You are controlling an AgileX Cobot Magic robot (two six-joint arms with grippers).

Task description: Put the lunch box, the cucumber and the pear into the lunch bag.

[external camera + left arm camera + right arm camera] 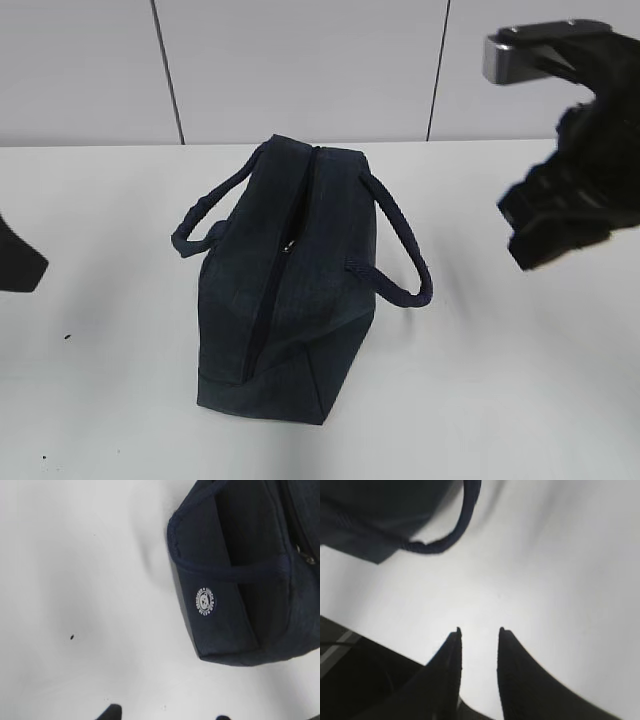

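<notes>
In the middle of the white table [520,390] you've got the lunch bag [285,290], standing up w/ its zipper [270,290] shut and both handles flopped out to the sides. Your right gripper [479,630] hangs off to the bag's right, jaws a bit apart, nothing in them. Your left gripper [165,715] shows only 2 dark tips, wide apart, holding nothing.

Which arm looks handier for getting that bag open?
Probably the right. Its pincer is open and empty above the table, near the bag's handle. The left pincer barely shows. The zipper looks shut.
</notes>
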